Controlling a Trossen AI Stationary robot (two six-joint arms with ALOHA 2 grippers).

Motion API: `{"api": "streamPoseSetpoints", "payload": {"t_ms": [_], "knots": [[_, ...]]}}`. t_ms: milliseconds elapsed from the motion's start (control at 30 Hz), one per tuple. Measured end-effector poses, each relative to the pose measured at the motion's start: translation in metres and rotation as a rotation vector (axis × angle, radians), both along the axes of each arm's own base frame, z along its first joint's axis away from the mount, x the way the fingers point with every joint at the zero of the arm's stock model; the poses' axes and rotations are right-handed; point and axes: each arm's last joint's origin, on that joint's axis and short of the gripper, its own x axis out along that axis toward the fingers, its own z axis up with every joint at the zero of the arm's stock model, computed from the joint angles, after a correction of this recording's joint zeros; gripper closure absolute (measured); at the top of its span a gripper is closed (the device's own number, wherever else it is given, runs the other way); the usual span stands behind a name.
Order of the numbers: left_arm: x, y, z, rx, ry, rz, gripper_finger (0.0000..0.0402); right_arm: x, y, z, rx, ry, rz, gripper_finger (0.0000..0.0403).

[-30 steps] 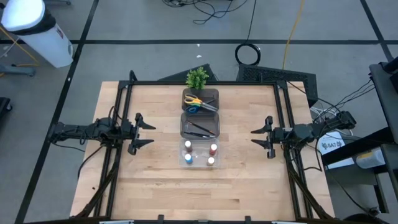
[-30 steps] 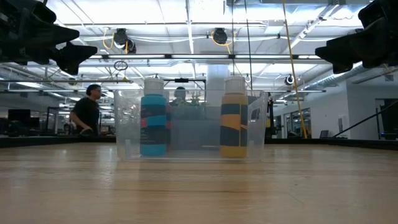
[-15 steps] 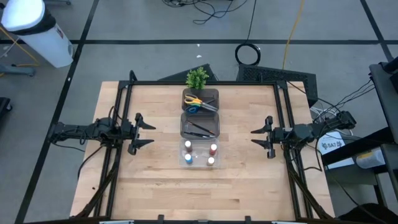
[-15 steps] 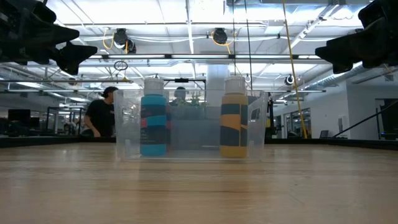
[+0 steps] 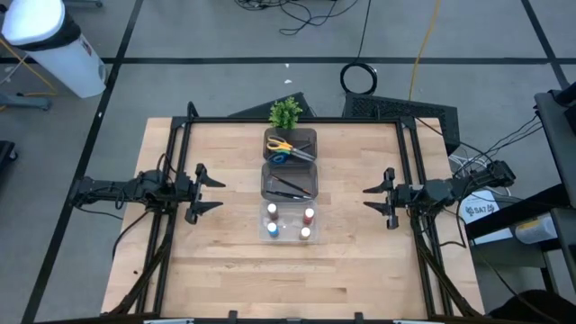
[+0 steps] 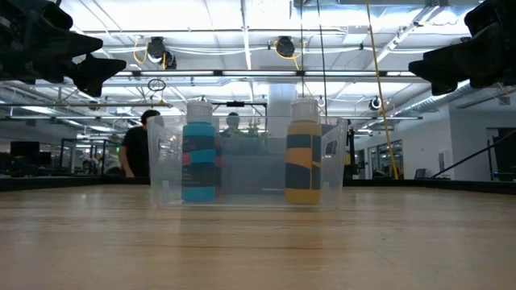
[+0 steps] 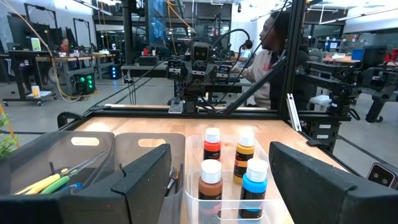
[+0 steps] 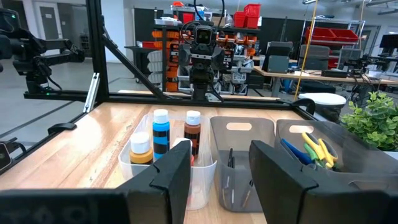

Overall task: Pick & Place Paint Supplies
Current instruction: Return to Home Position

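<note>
1. Seen from above, the left pincer (image 5: pixel 222 194) hangs over the left side of the worktop (image 5: pixel 225 270) and the right pincer (image 5: pixel 364 198) over its right side. Both have their fingers apart and hold nothing, well clear of the bins.
2. Down the middle runs a row. A potted plant (image 5: pixel 285 112) stands at the far edge, then a dark bin (image 5: pixel 311 135) holding the scissors (image 5: pixel 286 148). Next comes a second dark bin (image 5: pixel 266 171) holding the paintbrushes (image 5: pixel 288 185), and the clear bin (image 5: pixel 289 222) is nearest.
3. All four paint bottles stand upright in the clear bin. The low view shows only the blue bottle (image 6: pixel 199 161) and the yellow bottle (image 6: pixel 303 161). The left wrist view also shows the red bottle (image 7: pixel 212 146) and the brown bottle (image 7: pixel 209 183).
4. From above the scissors show yellow and blue handles. The left wrist view adds a green one beside the yellow.
5. The low view catches a person (image 6: pixel 137 149) standing behind the clear bin. The left wrist view shows another person in a pale top (image 7: pixel 273 50) beyond the worktop.
6. The bottle labels are plain bands of colour. A white tag (image 5: pixel 481 209) near the right arm carries print too small to read.
</note>
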Motion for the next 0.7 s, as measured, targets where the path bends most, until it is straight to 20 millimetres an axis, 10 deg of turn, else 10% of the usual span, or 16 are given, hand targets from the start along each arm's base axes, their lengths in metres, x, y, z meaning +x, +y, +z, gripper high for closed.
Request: {"api": "streamPoseSetpoints", "payload": {"t_ms": [700], "knots": [[0.0,0.0,0.0,0.0,0.0,0.0,0.0119,0.0,0.0,0.0,0.0,0.0,0.0,0.025]]}}
